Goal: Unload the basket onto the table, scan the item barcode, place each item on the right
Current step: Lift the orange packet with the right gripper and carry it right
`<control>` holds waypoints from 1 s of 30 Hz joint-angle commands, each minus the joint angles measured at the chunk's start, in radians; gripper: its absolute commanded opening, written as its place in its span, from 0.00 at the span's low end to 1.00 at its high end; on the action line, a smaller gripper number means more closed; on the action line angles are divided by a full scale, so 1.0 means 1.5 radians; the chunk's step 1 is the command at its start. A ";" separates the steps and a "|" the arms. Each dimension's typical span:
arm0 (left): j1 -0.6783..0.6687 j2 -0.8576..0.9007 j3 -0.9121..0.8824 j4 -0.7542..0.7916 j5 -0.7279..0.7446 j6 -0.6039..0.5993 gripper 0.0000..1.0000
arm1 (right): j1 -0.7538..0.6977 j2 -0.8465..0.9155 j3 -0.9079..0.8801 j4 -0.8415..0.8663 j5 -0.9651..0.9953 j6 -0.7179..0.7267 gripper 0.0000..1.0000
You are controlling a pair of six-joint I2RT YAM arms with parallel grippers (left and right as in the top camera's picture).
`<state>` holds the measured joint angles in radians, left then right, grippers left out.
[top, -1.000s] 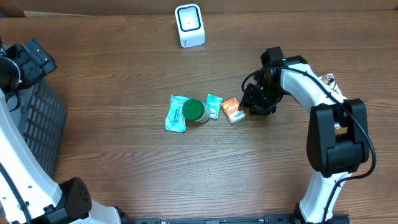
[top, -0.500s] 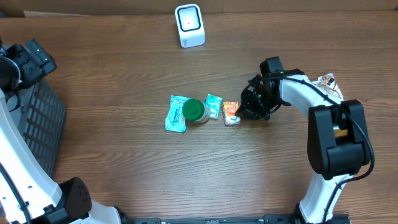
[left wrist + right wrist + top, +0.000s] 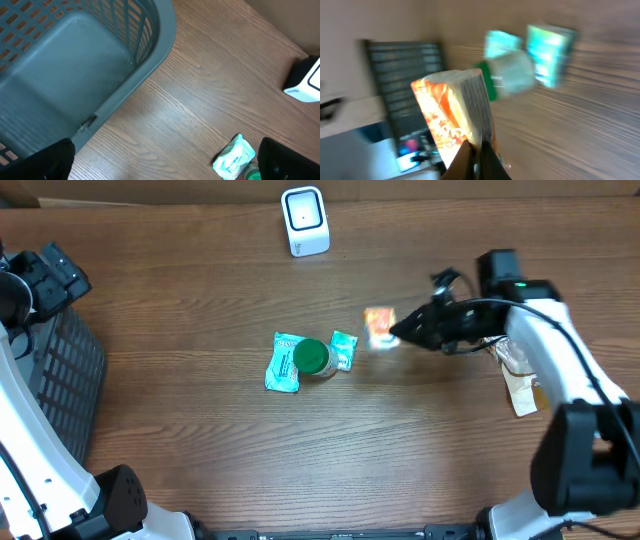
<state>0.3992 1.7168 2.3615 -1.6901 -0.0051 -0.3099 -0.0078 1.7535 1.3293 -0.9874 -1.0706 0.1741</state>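
Note:
My right gripper (image 3: 400,335) is shut on an orange snack packet (image 3: 379,326), held off the table right of the middle. In the blurred right wrist view the packet (image 3: 455,110) stands upright, pinched at its lower edge between the fingers of the right gripper (image 3: 476,161). The white barcode scanner (image 3: 305,221) stands at the back of the table, apart from the packet; it also shows as the scanner (image 3: 306,82) in the left wrist view. My left gripper (image 3: 47,277) hangs open at the far left, over the basket's rim, with nothing between its fingers.
A grey slatted basket (image 3: 62,375) sits at the left edge. A teal packet (image 3: 285,363), a green-capped bottle (image 3: 314,358) and a smaller teal packet (image 3: 344,349) lie together mid-table. A beige packet (image 3: 520,390) lies under the right arm.
The right gripper closed on the orange packet, lifted it off the table and carried it up and to the right. The left arm has not moved.

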 commanded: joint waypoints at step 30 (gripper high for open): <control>0.000 -0.010 0.008 0.001 -0.004 0.012 1.00 | -0.062 -0.013 0.014 0.372 -0.333 0.440 0.04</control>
<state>0.3992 1.7168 2.3615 -1.6905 -0.0051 -0.3099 -0.0975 1.7439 1.3350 -0.4427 -1.5364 0.8272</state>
